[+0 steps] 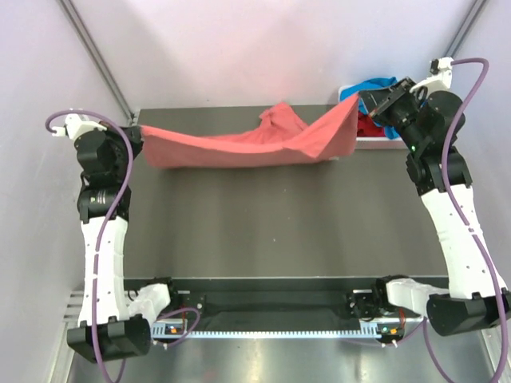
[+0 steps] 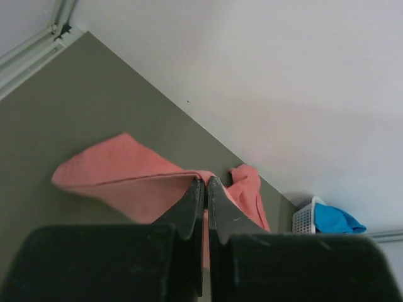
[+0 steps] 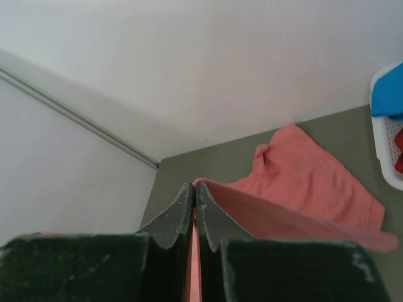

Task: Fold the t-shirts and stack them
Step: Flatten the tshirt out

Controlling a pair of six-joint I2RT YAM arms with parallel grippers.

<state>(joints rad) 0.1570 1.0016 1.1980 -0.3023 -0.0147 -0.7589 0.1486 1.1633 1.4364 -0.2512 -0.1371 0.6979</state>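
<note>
The salmon-pink t-shirt (image 1: pixel 239 145) hangs stretched across the far side of the table between my two grippers. My left gripper (image 1: pixel 137 137) is shut on its left corner; in the left wrist view the cloth (image 2: pixel 119 176) runs out from between the closed fingers (image 2: pixel 189 211). My right gripper (image 1: pixel 363 104) is shut on the right corner, raised higher; in the right wrist view the cloth (image 3: pixel 302 182) trails from the closed fingers (image 3: pixel 179 214). A bright blue t-shirt (image 1: pixel 377 84) and a dark red t-shirt (image 1: pixel 369 126) lie in the basket at the far right.
A white slotted basket (image 1: pixel 374 140) stands at the far right corner, behind my right gripper; it also shows in the left wrist view (image 2: pixel 304 217). The dark table (image 1: pixel 271 223) is bounded by walls at the back and sides.
</note>
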